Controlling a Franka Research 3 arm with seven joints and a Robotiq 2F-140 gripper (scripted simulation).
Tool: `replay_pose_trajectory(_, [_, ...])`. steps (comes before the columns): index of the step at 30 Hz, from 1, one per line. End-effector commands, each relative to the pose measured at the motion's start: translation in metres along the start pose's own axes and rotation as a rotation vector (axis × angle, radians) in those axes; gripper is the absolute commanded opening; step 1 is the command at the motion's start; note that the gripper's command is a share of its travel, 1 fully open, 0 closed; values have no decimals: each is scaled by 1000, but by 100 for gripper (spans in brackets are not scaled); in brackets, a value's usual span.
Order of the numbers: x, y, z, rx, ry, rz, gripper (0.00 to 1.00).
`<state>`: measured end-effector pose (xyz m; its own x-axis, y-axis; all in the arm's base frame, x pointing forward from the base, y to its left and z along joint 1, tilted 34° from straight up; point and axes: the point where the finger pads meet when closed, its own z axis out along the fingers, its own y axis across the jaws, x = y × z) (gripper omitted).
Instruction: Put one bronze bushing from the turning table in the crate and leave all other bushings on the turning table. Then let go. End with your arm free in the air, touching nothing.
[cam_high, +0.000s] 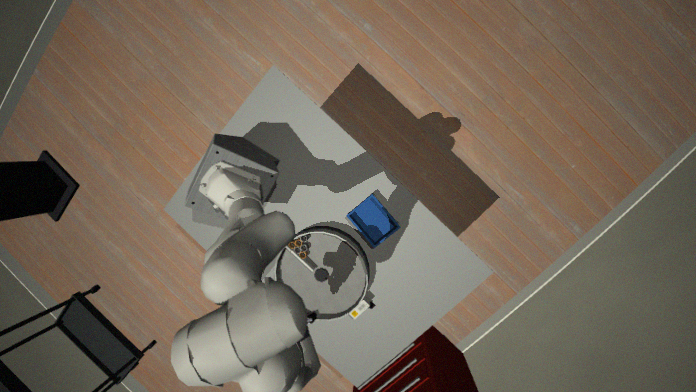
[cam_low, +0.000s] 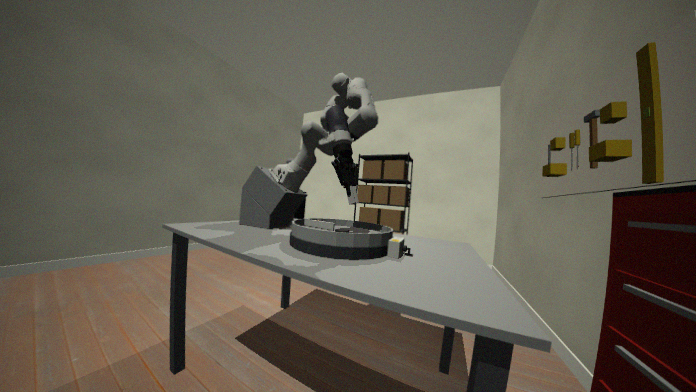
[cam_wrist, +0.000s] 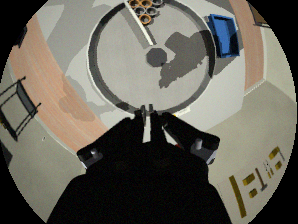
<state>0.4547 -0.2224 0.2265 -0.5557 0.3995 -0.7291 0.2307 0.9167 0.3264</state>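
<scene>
The round grey turning table (cam_high: 322, 272) stands on the grey work table. Several bronze and dark bushings (cam_high: 299, 246) lie in a cluster at its rim, beside a thin divider bar; they also show in the wrist view (cam_wrist: 147, 7). The blue crate (cam_high: 373, 220) stands on the work table just past the turning table, and also shows in the wrist view (cam_wrist: 224, 35). My gripper (cam_low: 352, 197) hangs well above the turning table with its fingers shut and nothing between them. The arm hides it in the overhead view.
The arm's grey base block (cam_high: 235, 172) stands at the table's back corner. A small yellow-topped box (cam_high: 359, 311) sits against the turning table's rim. A red drawer cabinet (cam_low: 650, 285) stands beside the table. A shelf with cardboard boxes (cam_low: 384, 192) stands by the far wall.
</scene>
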Motion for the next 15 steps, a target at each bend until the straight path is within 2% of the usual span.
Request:
replay_pose_trajectory(1, [0,5,3,-20,12,-166,6])
replay_pose_trajectory(9, [1,10,7,-41,27,-283,6])
replay_pose_trajectory(15, [3,16,11,-71,46,-432,6])
